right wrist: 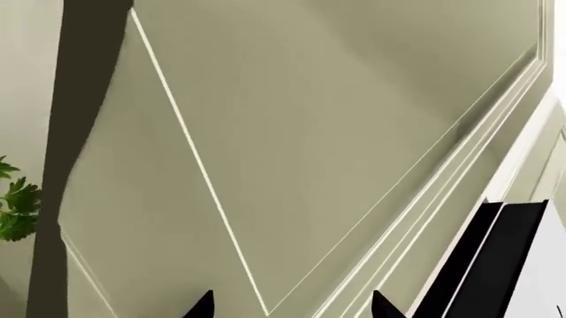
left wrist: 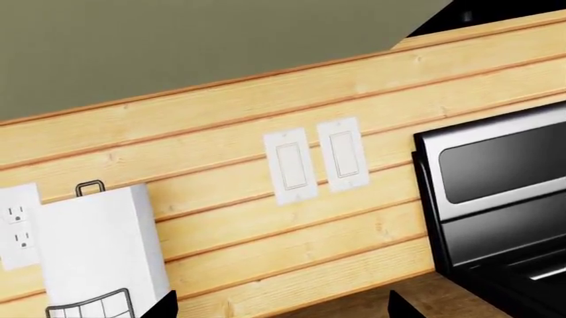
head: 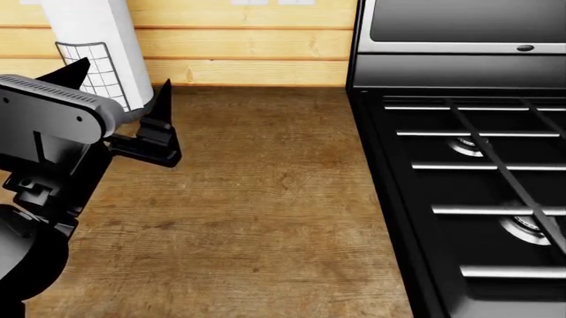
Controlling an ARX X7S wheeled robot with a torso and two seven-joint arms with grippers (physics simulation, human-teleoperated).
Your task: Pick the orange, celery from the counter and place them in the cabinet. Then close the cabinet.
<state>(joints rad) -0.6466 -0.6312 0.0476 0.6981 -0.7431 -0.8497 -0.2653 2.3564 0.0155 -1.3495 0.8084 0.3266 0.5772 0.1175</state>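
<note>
My left gripper (head: 119, 79) is open and empty, raised above the brown wood-grain counter (head: 256, 199) at its left. In the left wrist view it (left wrist: 283, 311) faces the plank wall with nothing between its fingertips. My right gripper (right wrist: 292, 311) is open and empty, close in front of the cabinet's panelled door (right wrist: 309, 132); it does not show in the head view. A black bar handle (right wrist: 495, 258) stands beside that door. Bright green leaves, seemingly the celery's (right wrist: 13, 205), show past a dark strip at the door's edge. The orange is out of view.
A black gas stove (head: 478, 185) fills the counter's right side, its back panel (left wrist: 504, 192) against the wall. A white block with a black wire rack stands at the back left, just behind my left gripper. Light switches (left wrist: 314, 162) and an outlet (left wrist: 18, 225) are on the plank wall.
</note>
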